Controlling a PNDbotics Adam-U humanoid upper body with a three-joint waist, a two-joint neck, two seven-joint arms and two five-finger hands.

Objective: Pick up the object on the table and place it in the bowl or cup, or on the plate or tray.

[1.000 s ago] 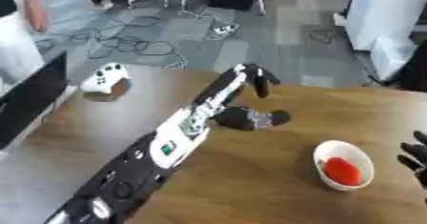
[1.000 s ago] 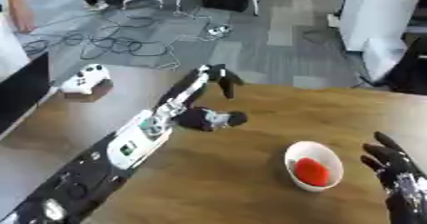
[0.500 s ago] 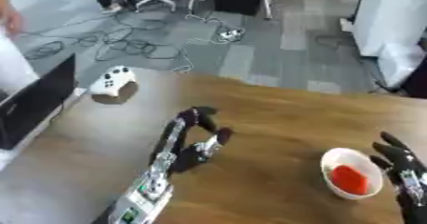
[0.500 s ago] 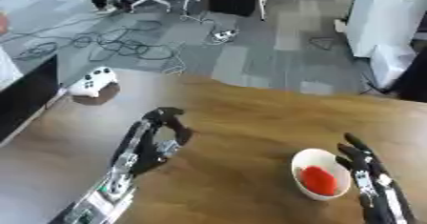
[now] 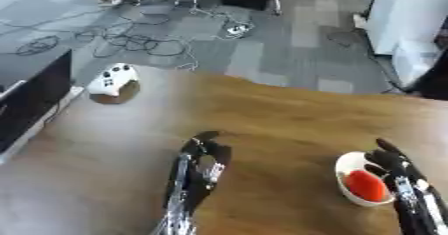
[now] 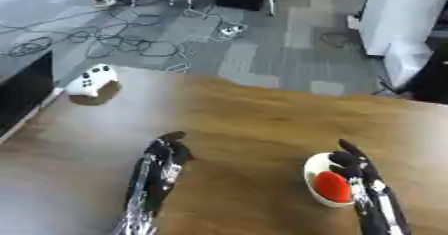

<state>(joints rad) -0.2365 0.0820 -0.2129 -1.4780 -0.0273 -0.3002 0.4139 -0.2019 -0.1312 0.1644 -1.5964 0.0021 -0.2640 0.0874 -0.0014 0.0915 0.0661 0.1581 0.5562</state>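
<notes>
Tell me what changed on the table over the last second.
The left hand drew back from its reach at mid table toward the robot; the dark thing beside it a second ago was its own thumb. The right hand came in from the edge and is now beside the white bowl. The red object stayed in the bowl, and the white controller stayed at the far left. The camera also tilted.

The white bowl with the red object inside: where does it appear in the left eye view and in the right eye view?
Left eye view: white bowl at lower right, beside the right hand.
Right eye view: lower right, nearer the centre, touching the same hand.
Shared landmark: the white game controller at the table's far left edge.
</notes>
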